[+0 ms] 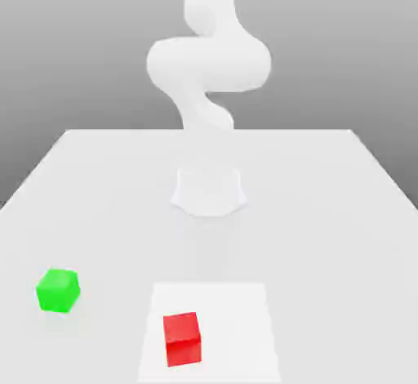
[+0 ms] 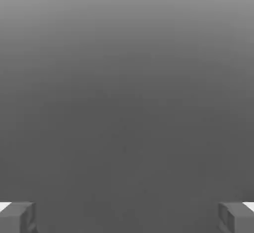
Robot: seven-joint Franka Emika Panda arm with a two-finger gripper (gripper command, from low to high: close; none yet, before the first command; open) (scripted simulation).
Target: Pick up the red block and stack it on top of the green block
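The green block (image 1: 58,290) sits on the white desk (image 1: 343,211) at about 8 o'clock in the exterior view. The red block (image 1: 182,338) rests at roughly 6 o'clock, well apart from it, on a paler square patch (image 1: 237,325). The arm (image 1: 208,64) rises at 12 o'clock. The end effector (image 2: 127,217) is released, its 2 fingers (image 2: 17,217) spread wide with nothing between them.

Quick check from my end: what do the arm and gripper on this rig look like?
The arm is plain white, built of smooth rounded segments on a flared white base, with no cables or markings to see. In the hand view the gripper has two blocky grey fingers with squared ends and a light upper face.
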